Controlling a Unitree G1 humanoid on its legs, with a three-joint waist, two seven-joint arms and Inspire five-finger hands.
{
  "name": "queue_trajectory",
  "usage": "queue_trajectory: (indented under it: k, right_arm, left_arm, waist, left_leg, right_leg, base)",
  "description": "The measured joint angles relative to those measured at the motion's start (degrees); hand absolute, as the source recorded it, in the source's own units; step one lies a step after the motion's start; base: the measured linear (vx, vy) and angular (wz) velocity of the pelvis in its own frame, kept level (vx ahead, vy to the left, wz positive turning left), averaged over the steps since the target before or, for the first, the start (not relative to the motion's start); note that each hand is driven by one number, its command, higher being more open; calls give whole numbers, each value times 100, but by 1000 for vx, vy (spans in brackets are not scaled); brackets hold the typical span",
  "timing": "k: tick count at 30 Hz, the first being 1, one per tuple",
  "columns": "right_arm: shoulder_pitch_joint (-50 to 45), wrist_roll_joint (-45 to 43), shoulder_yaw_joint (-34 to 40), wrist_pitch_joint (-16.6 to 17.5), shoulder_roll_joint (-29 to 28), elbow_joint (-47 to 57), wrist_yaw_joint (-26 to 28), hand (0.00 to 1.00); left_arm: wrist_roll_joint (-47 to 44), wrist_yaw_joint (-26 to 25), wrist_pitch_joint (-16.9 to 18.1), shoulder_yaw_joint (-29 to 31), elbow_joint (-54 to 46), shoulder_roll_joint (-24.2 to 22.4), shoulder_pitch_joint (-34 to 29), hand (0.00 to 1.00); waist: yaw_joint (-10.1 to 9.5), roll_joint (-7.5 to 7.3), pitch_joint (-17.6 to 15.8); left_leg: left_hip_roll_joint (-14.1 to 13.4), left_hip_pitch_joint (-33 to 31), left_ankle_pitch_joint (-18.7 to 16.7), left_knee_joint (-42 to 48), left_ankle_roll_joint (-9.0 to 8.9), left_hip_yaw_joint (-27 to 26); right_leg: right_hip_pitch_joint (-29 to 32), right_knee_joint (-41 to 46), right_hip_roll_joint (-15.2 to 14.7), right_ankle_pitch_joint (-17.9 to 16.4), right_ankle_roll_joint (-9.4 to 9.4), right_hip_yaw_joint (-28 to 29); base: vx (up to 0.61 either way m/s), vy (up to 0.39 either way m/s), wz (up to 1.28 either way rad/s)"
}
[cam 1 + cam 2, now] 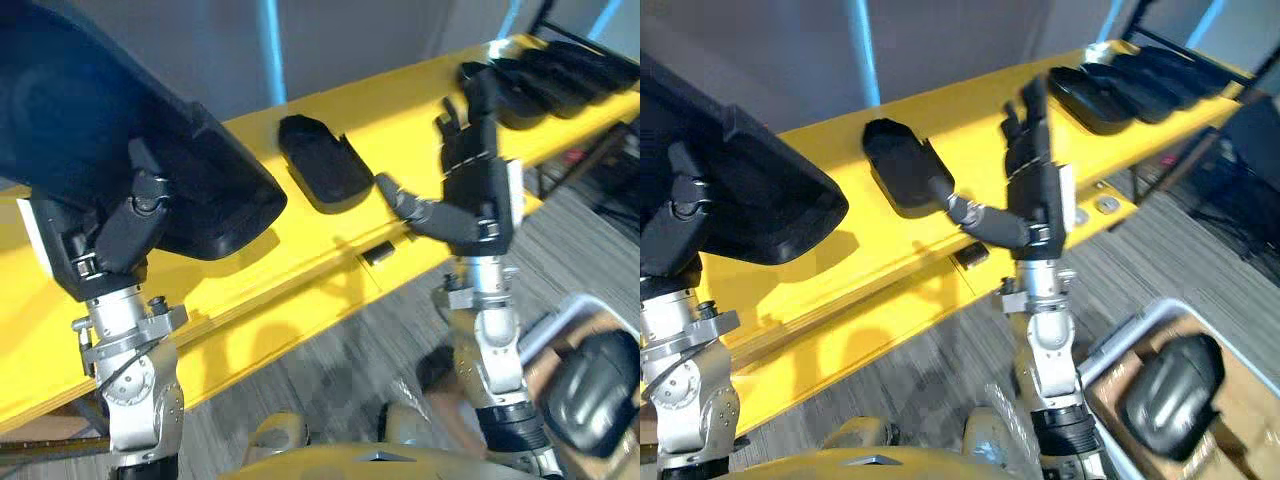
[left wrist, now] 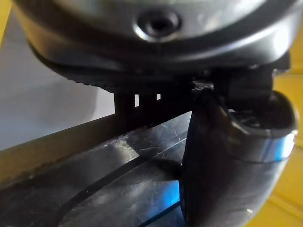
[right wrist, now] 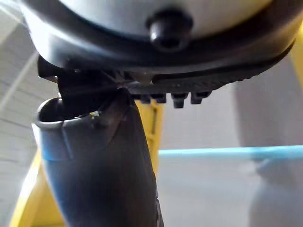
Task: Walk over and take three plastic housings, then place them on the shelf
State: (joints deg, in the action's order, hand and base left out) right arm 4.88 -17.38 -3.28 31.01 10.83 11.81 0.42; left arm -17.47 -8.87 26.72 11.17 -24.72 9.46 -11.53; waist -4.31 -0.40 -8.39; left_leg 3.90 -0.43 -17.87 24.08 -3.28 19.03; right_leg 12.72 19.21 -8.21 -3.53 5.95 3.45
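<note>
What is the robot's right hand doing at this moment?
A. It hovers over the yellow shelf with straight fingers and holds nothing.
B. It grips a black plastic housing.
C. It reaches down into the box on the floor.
A: the right hand is up over the yellow shelf, its fingers are straight, and nothing is between them and the thumb.

The shelf (image 1: 400, 110) is yellow, each plastic housing (image 1: 325, 165) black, the carpet (image 1: 330, 350) grey with fine stripes.
</note>
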Motion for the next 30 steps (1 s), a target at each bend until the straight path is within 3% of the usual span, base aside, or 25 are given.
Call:
queue_trajectory:
  k: [1,3,5,8,13,18,21,23,24,25,26,28,30]
  right_arm:
    - [144,3,60,33,97,56,-75,100]
    - [369,1,114,33,303,79,-179,100]
    - [451,3,278,23,468,182,-242,100]
    - [393,1,578,-97,466,201,-281,100]
    - [257,-357,609,-240,295,206,171,100]
    - [-147,-735,482,-434,-85,278,515,100]
    - [-487,-774,501,-684,-277,248,514,100]
    - [-501,-771,482,-698,-272,133,526,100]
    - [-496,-773,478,-696,-270,80,525,100]
    - [-472,-773,437,-692,-264,66,520,100]
    - [-441,-773,402,-683,-253,37,515,100]
    - [-394,-761,265,-648,-184,22,417,100]
    - [-420,-759,288,-643,-178,13,190,100]
  left_arm:
    - [-35,36,-30,-2,36,-129,-87,0]
    - [-206,178,-89,-97,37,-303,-260,0]
    - [-316,495,-97,-134,39,-345,-200,0]
    - [-374,872,-96,-225,34,-433,1,0]
    - [-364,886,-115,-314,24,-439,108,0]
    - [-103,689,-398,-377,19,-477,-32,0]
    - [-88,685,-467,-577,32,-558,-36,0]
    - [27,741,-467,-595,32,-574,-46,0]
    - [136,788,-465,-596,28,-566,-68,0]
    - [279,802,-464,-593,29,-543,-115,0]
    - [432,772,-462,-590,28,-515,-188,0]
    - [844,747,-461,-582,32,-409,-358,0]
    - [1016,876,-464,-567,45,-216,-352,0]
  waist:
    - [-21,48,110]
    - [-17,324,281]
    - [8,435,353]
    - [129,450,362]
    - [116,451,368]
    - [165,441,370]
    - [282,396,351]
    - [206,396,315]
    - [167,333,266]
    - [162,367,247]
    - [178,375,251]
    - [235,454,302]
    - [354,562,345]
  left_leg:
    - [-122,54,-168,116,-247,28]
    - [-561,49,-115,30,-322,-182]
    - [-839,-9,105,-255,-337,-665]
    - [-1026,63,482,-786,-231,-1625]
    - [-1000,191,640,-1259,-186,-1705]
    - [-835,93,910,-1453,-148,-1571]
    - [-634,-110,1444,-1500,-150,-1959]
    - [-543,-169,1651,-1520,-163,-1940]
    - [-518,-286,1617,-1296,-129,-1935]
    - [-692,-353,1426,-935,54,-2107]
    - [-786,-338,1392,-818,45,-2164]
    - [-998,-176,1312,-795,-81,-2270]
    - [-1046,110,1021,-1393,-360,-2442]
  right_leg:
    - [-82,11,-15,131,81,-261]
    - [-400,-307,220,129,-57,-695]
    - [-609,-594,275,135,-166,-1111]
    - [-977,-1016,226,195,-257,-1642]
    - [-1194,-1382,204,326,-237,-1869]
    - [-1391,-1765,61,516,-178,-2185]
    - [-1495,-1711,-236,489,-207,-2696]
    - [-1494,-1649,-367,478,-221,-2775]
    - [-1497,-1624,-468,463,-234,-2823]
    - [-1488,-1526,-529,419,-200,-2822]
    - [-1463,-1455,-578,381,-143,-2767]
    - [-1374,-1382,-681,383,54,-2601]
    - [-1156,-1376,-810,578,342,-2271]
  base:
    - [410,-439,80]
    - [324,-355,71]
    - [187,-256,96]
    - [94,-143,92]
    - [0,0,29]
    - [-57,34,37]
    - [-80,24,88]
    - [-122,35,43]
    - [-166,68,14]
    - [-168,93,3]
    - [-155,139,-18]
    - [-119,209,-27]
    - [-51,421,-45]
